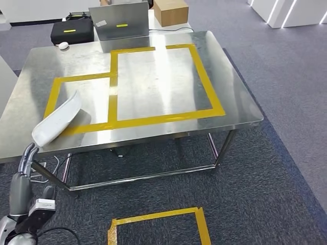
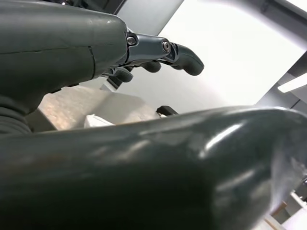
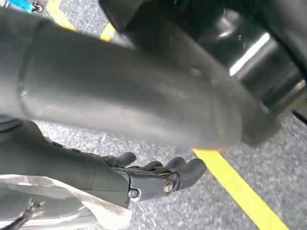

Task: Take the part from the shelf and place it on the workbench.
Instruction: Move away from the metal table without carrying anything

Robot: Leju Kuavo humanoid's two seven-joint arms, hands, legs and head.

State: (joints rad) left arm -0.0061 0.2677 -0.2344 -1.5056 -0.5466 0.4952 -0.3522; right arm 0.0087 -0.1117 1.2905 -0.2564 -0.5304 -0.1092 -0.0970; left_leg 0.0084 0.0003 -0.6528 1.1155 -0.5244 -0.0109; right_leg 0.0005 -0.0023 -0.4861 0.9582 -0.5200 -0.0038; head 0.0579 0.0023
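Note:
The white, long curved part lies on the front left corner of the steel workbench, its far end over the small yellow-taped box. My left hand is open by its near end, just off the bench's front edge. The left wrist view shows that hand's dark fingers stretched out beyond the thick thumb. My right hand hangs over the grey carpet, its fingers loosely apart and holding nothing.
Yellow tape marks two boxes on the bench top. At the back stand a black case, a grey laptop-like unit, a cardboard box and a white mouse. A yellow tape square marks the floor before the bench.

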